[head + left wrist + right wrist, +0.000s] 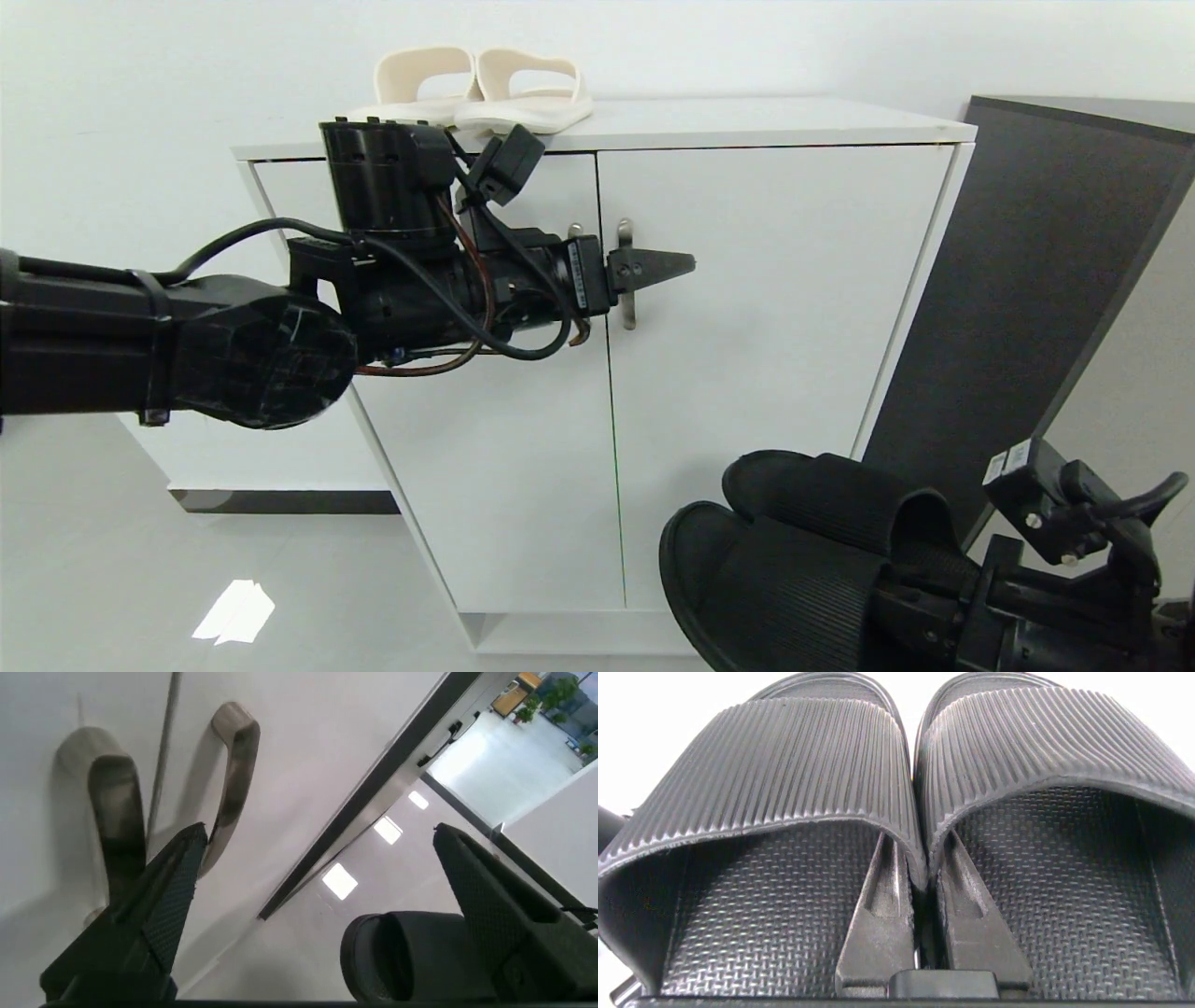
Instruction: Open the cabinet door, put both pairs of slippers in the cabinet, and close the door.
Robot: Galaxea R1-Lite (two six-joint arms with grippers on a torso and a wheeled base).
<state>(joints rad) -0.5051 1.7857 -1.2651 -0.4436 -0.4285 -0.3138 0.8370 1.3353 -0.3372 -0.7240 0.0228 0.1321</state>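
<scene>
Black slippers hang low at the near right, side by side. The right gripper is clamped on their two inner walls, one finger inside each shoe. The cabinet stands just beyond them with both doors closed, so the first step looks not yet done. The left gripper is level with the two metal handles at the seam between the doors. Its jaws are spread wide and grip nothing, with one finger close against the handles. White slippers sit on the cabinet top at the far left, near its front edge. A dark panel leans to the cabinet's right.

The handles are close together and thin, so the jaws could catch the wrong one or slide off during the pull. The right door would likely swing toward the black pair and might hit it. That pinch holds only the inner walls, so a jolt could loosen a shoe. The left arm is just below the white pair and could nudge it.
</scene>
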